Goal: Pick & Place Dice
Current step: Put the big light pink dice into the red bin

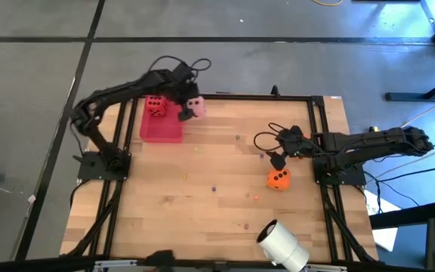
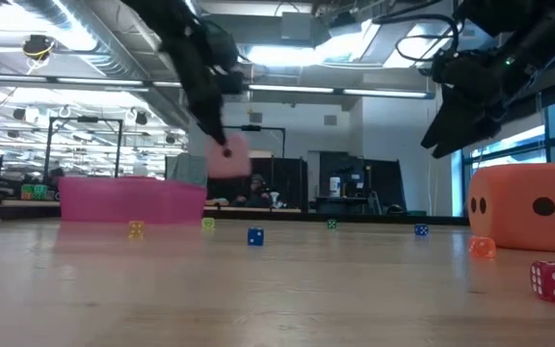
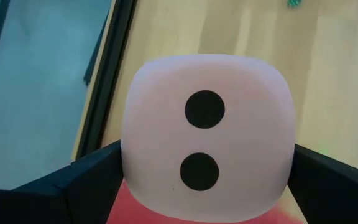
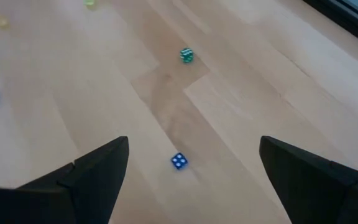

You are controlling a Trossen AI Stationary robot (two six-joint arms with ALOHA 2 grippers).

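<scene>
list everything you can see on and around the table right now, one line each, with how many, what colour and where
Red die: one, red, in the tray.
Pink die: one, pale pink, held off the table just beyond the tray's right edge, two pips toward the left wrist camera.
Orange die: one, orange, on the wood at the table's right side, by the right gripper.
Tray: one, translucent red-pink, far left of the table.
White roll: one, near edge of the table, right of centre.
Small dice: several, blue, green, yellow, red, scattered on the wood.
Left gripper: jaws wide around the pink die.
Right gripper: jaws open, above the wood.
</scene>
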